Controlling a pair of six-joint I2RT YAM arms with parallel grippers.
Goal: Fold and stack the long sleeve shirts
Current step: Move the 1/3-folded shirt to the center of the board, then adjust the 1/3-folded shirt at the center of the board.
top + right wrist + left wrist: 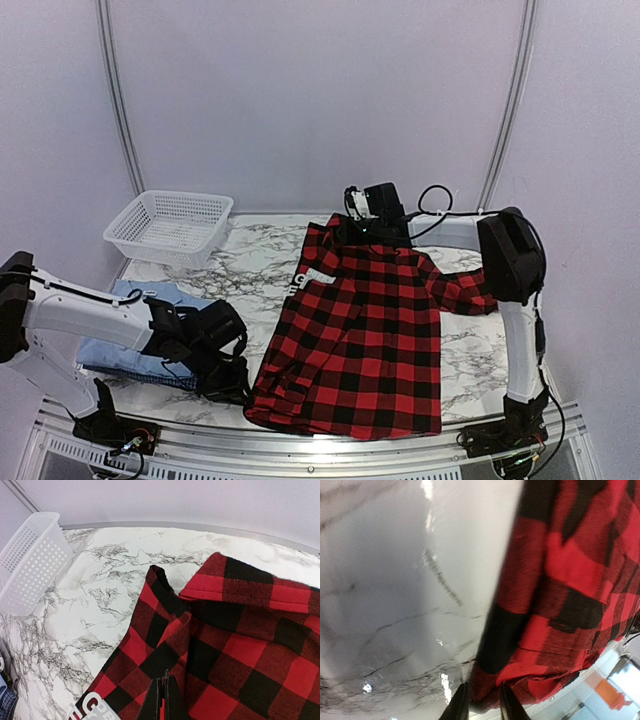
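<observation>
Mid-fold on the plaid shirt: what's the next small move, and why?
Probably open the left gripper further and let go of the near hem of the plaid shirt: cloth lies between its parted fingers, while the right gripper is shut but empty above the cloth near the collar, so both ends would be free.

- Top external: high behind the arm bases, facing forward and down over the whole counter [250, 270].
- Left wrist: very close, past the left tool [482, 704], onto the plaid shirt [560, 580] hem and bare counter.
- Right wrist: close, past the right tool [163, 700], across the shirt's collar end toward the basket [25, 565].
- Shared: the shirt appears in all three.
</observation>
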